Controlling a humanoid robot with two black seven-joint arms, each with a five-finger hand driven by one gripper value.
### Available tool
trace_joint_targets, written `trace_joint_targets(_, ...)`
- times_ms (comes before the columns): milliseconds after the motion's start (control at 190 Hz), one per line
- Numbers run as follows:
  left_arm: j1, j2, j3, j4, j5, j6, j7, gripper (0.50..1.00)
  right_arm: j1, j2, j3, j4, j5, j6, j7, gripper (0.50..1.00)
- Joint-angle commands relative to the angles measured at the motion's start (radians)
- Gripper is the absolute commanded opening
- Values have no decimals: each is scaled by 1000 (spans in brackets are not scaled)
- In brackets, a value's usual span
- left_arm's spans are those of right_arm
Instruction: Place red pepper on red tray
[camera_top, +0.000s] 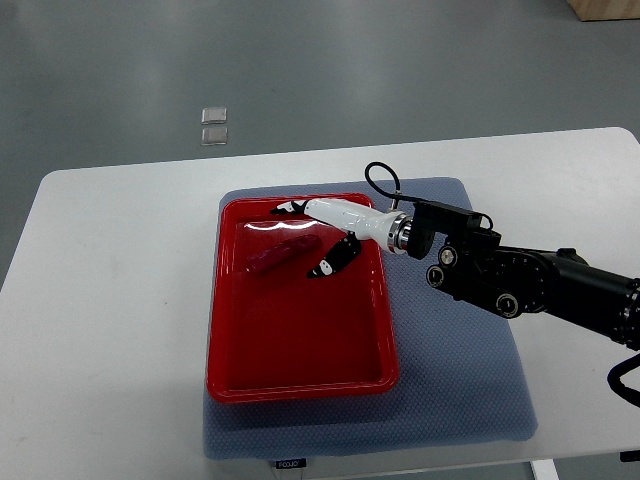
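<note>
A dark red pepper (280, 256) lies inside the red tray (300, 380), in its upper part. My right hand (318, 232) comes in from the right edge and hovers over the tray's upper right, just right of the pepper. Its white fingers with black tips (328, 264) are spread and hold nothing. The pepper rests on the tray floor, free of the fingers.
The tray sits on a blue-grey mat (460, 370) on a white table (110, 300). My right arm (530, 280) crosses the mat's right side. Two small clear squares (214, 124) lie on the floor beyond the table.
</note>
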Motion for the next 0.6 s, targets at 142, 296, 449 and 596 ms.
trace_joint_targets(142,0,0,0,0,0,0,0,1000,-38,-28,328,-2,341,30,0,905)
trace_joint_targets(296,0,0,1,0,0,0,0,1000,-140,-18,505,0,681,53,8,905)
trace_joint_targets(449,0,0,0,0,0,-1,0,1000,-249,-14,666,-6,1007,163,21,911)
trace_joint_targets(596,0,0,1,0,0,-1,1,1000,-299,-12,692,-17,1164,232,21,913)
